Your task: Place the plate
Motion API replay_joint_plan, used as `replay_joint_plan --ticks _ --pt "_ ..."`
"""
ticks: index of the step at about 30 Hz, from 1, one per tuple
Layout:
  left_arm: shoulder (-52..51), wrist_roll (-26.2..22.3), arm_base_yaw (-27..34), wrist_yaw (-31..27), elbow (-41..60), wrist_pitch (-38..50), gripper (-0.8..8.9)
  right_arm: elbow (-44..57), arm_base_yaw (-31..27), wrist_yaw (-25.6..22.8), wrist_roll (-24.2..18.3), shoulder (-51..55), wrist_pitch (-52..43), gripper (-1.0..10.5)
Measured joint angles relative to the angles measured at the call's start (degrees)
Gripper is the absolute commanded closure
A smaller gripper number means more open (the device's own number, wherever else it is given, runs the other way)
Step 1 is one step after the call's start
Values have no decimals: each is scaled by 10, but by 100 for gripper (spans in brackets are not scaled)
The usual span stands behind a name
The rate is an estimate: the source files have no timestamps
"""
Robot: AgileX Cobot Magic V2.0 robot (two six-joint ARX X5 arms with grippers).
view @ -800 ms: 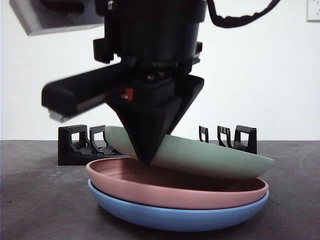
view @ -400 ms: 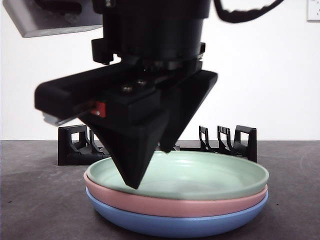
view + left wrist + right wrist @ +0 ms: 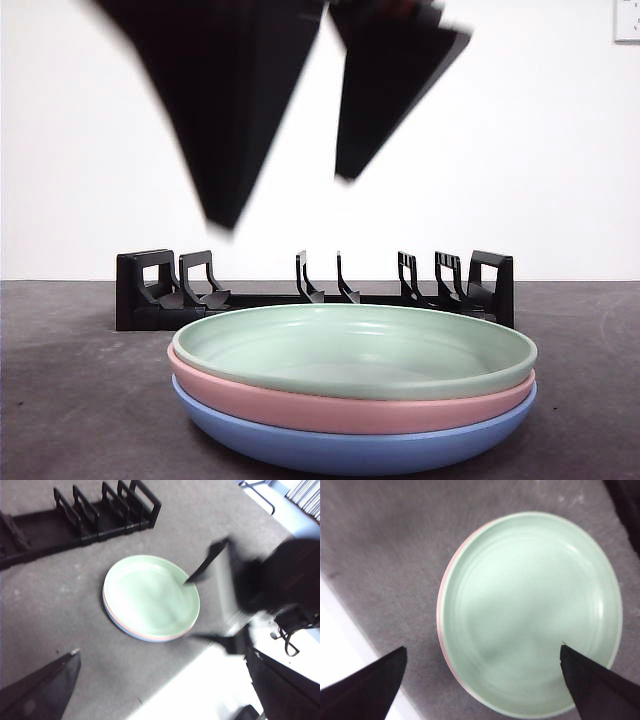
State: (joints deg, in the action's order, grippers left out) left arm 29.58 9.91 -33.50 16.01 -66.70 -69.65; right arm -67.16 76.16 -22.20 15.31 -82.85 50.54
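- The pale green plate [image 3: 360,350] is shallow and round with a smooth raised rim; it lies level, nested on a pink plate [image 3: 330,408], which sits in a blue plate [image 3: 350,445] on the grey bench [image 3: 70,400].
- My right tool [image 3: 285,200] hangs above the stack, released, jaws spread wide and holding nothing.
- My left tool [image 3: 160,680] waits well off to the side, also spread and unloaded.
- A black rack [image 3: 150,290] stands behind the plates.
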Motion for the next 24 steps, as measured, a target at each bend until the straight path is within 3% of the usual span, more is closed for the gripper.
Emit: replay_joint_plan --ticks 12,24 --pt "0 0 0 0 0 -17 286 -1 -14 29 22 259 72 454" --pt "0 0 0 0 0 -7 286 -3 -14 25 101 496 134 454"
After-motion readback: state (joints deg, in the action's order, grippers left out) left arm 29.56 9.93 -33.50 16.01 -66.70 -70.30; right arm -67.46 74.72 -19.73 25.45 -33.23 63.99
